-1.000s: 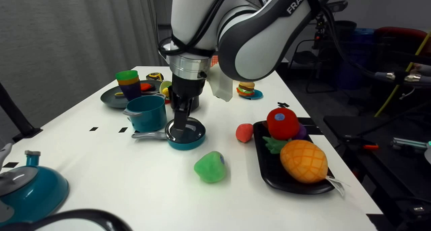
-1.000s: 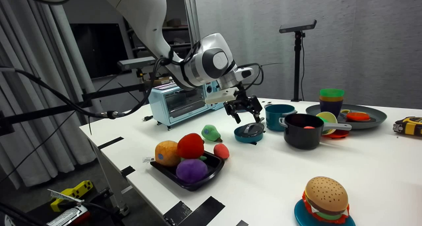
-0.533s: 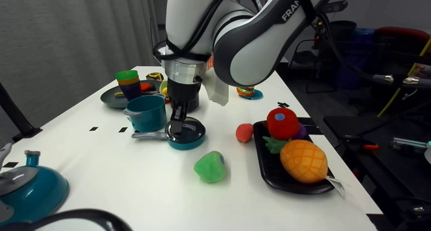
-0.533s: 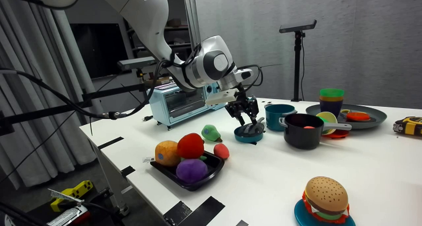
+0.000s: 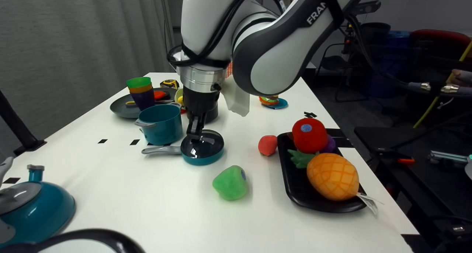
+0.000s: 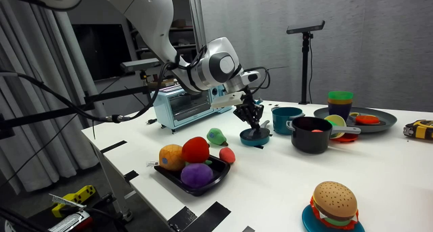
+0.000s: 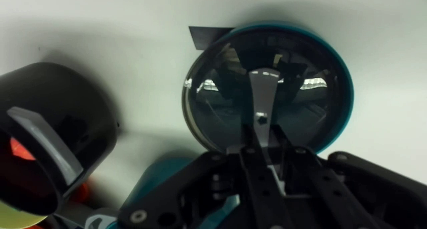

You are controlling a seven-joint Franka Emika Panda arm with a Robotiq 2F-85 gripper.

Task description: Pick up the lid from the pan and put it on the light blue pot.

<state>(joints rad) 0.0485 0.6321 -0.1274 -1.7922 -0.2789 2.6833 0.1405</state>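
The dark lid (image 7: pixel 220 112), with a grey strip handle across its middle, lies on the pan (image 5: pixel 203 160). Both fingers of my gripper (image 7: pixel 263 133) have closed around that handle, one on each side. From an exterior view, the gripper (image 6: pixel 256 127) points down onto the lid, and the pan's grey handle (image 5: pixel 162 149) sticks out toward the side. Close beside the pan stands the light blue pot (image 5: pixel 162 125), uncovered, also visible in an exterior view as a teal pot (image 6: pixel 283 119). The wrist view shows only part of this pot (image 7: pixel 160 172), partly behind the gripper.
A black pot (image 6: pixel 310 137) stands beside the light blue pot. A grey plate (image 6: pixel 385 118) with stacked cups (image 6: pixel 340 103) lies farther along. A green toy (image 5: pixel 230 183), a red toy (image 5: pixel 267 145) and a black fruit tray (image 5: pixel 295 194) are near the pan. A teal kettle (image 5: pixel 51 205) sits apart.
The arm has shifted slightly and the fingers have come together from wide apart onto the lid's handle. The pan and lid have moved a tiny bit.
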